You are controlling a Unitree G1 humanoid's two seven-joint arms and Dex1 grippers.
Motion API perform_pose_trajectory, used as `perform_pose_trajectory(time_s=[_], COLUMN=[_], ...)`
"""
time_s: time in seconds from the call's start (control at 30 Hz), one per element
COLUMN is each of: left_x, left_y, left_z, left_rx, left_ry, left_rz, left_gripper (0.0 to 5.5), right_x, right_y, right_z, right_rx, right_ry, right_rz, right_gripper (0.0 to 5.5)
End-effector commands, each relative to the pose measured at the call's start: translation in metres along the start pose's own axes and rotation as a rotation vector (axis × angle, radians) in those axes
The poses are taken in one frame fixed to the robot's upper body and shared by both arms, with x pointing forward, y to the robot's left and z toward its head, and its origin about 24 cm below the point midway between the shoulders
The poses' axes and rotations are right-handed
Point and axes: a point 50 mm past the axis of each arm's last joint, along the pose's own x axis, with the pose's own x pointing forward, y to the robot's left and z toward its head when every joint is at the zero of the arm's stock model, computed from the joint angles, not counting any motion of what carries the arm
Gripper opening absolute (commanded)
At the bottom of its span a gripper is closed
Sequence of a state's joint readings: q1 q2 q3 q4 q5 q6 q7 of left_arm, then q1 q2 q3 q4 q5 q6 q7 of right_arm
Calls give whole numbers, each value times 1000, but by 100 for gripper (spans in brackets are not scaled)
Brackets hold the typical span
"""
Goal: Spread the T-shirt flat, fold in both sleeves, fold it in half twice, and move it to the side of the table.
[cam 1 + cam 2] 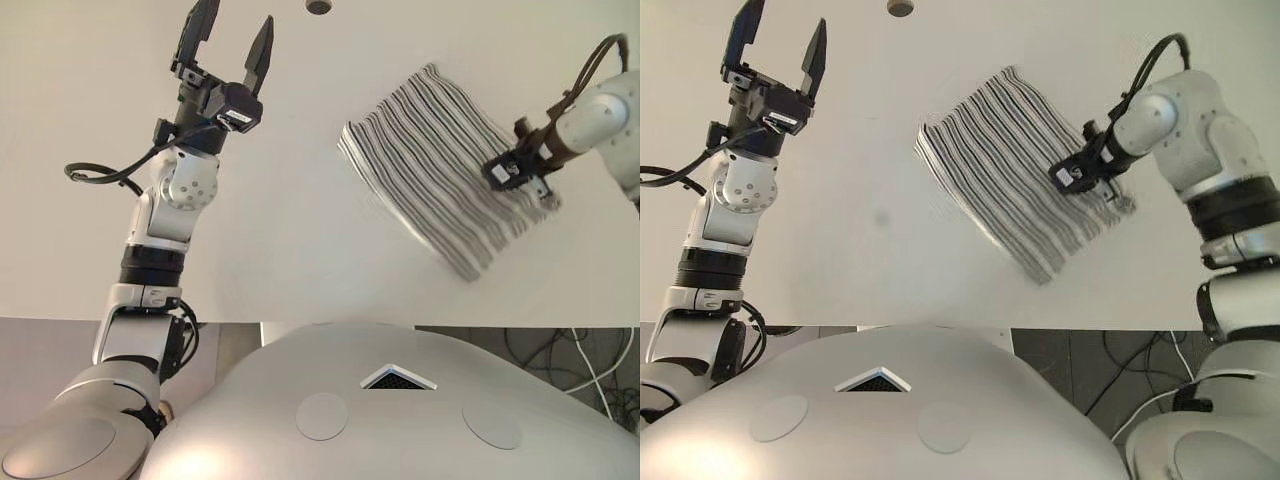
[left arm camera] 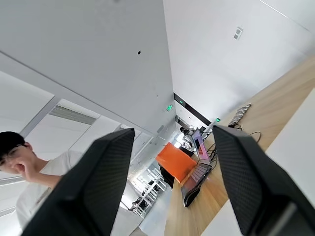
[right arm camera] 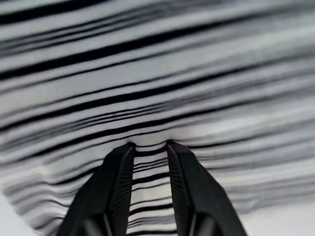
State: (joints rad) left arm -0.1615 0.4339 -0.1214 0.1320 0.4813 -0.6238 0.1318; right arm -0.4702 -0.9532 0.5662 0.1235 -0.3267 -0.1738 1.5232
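The right pincer [image 3: 147,144] presses down on the striped T-shirt [image 1: 430,150], its fingers nearly closed and, as far as the close view allows, pinching a small pucker of cloth. The folded T-shirt lies askew on the white table [image 1: 300,230], in the upper right of the head view. The left pincer [image 1: 236,25] is raised at upper left, fingers spread wide and holding nothing.
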Motion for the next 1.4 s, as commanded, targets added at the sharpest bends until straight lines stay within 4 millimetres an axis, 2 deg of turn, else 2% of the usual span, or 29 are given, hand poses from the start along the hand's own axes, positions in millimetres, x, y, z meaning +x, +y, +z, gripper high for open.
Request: perform_pose_trajectory(time_s=[0.03,0.17,0.23,0.3,0.47,0.53,0.57,0.63,0.7,0.73,0.77,0.8,0.87,0.93,0.97,1.07,1.23,1.4], left_x=[-1,1,-1,-6,-41,-66,-76,-103,-135,-149,-159,-170,-186,-189,-186,-177,-171,-168], left_y=[-2,-2,-3,-7,-11,-9,-8,-2,7,11,13,15,12,6,2,-8,-19,-25], left_z=[1,0,0,1,-4,-2,0,9,17,19,21,25,34,38,37,32,31,33], left_rx=[11,28,36,49,99,127,132,115,173,179,178,164,144,148,166,211,232,239], left_ry=[14,20,15,2,-33,-72,-88,-126,-171,-171,-167,-163,-174,-196,-211,-248,-276,-327], left_rz=[-46,-93,-129,-198,-444,-565,-612,-731,-904,-979,-1031,-1080,-1157,-1181,-1182,-1166,-1121,-1117], left_gripper=[293,293,293,293,293,293,293,293,293,296,296,319,351,389,389,389,389,389], right_x=[32,35,34,33,28,19,13,-6,-24,-28,-28,-27,-17,9,23,45,53,61], right_y=[6,-18,-27,-25,2,15,19,27,47,60,74,88,117,133,139,151,149,149], right_z=[61,86,87,81,69,70,70,74,71,68,66,67,69,72,78,93,95,95], right_rx=[15,119,165,181,188,176,177,186,249,289,327,361,396,319,246,91,-79,-132], right_ry=[-312,-465,-490,-477,-437,-467,-486,-576,-669,-683,-678,-665,-568,-367,-316,-278,-252,-259], right_rz=[44,-84,-150,-178,-192,-227,-256,-430,-645,-719,-761,-778,-773,-697,-642,-546,-584,-610], right_gripper=[125,125,125,125,125,125,125,125,125,144,158,193,228,267,267,267,267,267])
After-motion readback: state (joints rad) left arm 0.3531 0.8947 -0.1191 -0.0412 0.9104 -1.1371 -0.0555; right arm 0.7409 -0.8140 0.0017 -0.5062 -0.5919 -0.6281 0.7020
